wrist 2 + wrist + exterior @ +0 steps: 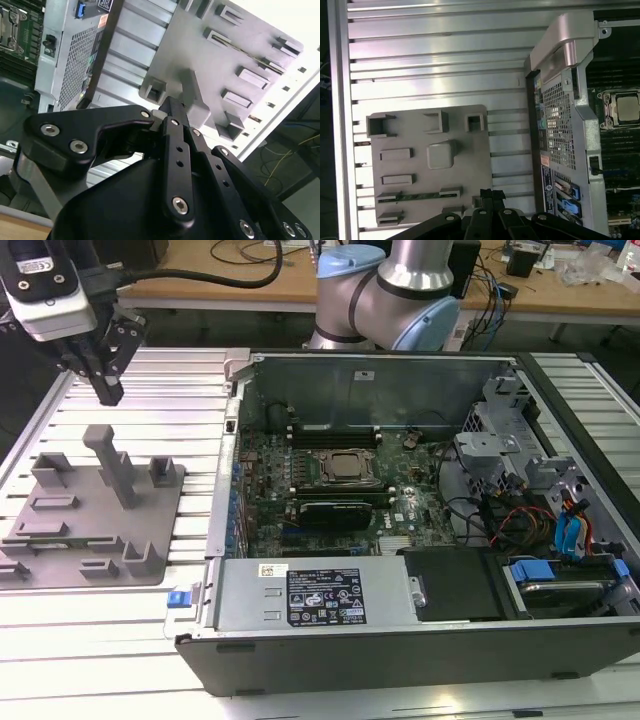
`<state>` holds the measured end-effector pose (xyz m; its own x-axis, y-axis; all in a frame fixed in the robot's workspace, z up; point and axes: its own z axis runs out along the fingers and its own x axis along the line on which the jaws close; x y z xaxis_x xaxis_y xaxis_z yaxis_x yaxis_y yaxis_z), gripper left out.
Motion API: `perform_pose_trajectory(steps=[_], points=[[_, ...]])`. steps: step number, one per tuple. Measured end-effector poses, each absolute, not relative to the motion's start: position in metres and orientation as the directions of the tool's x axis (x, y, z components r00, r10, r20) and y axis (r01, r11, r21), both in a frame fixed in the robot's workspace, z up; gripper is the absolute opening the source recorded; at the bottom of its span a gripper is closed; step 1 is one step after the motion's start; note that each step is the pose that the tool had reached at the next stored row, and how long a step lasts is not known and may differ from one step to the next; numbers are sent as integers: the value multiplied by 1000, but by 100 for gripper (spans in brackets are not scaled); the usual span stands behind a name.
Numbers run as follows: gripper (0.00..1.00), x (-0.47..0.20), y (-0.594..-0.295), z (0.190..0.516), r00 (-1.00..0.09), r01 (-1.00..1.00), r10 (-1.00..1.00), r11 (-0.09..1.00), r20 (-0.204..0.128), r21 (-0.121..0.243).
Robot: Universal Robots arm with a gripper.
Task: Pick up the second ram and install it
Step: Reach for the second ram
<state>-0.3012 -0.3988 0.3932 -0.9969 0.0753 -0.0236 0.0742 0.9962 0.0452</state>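
Observation:
The second ram (417,196) is a thin dark-green stick standing on edge between two small holders of the grey fixture plate (470,165); in the second wrist view the ram (255,56) shows as a thin line across the plate. My gripper (106,392) hangs high above the plate, well clear of the ram. Its black fingers are together with nothing between them, as seen in both wrist views (172,106) (487,194). A tall grey post (112,460) rises from the plate's middle.
The open computer case (400,370) lies to the exterior view's right of the plate, with the processor (350,468), memory slots (335,436) behind it and a black block (335,512) in front. Plate and case rest on a ribbed aluminium table (190,370).

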Motion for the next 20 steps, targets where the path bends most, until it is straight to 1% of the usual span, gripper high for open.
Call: perform_pose_trajectory(steps=[11, 20], points=[[8, -320, -409, 389, -997, 74, 75, 996, -24, 45], [8, -356, -415, 386, -997, 74, 75, 996, -24, 45]])
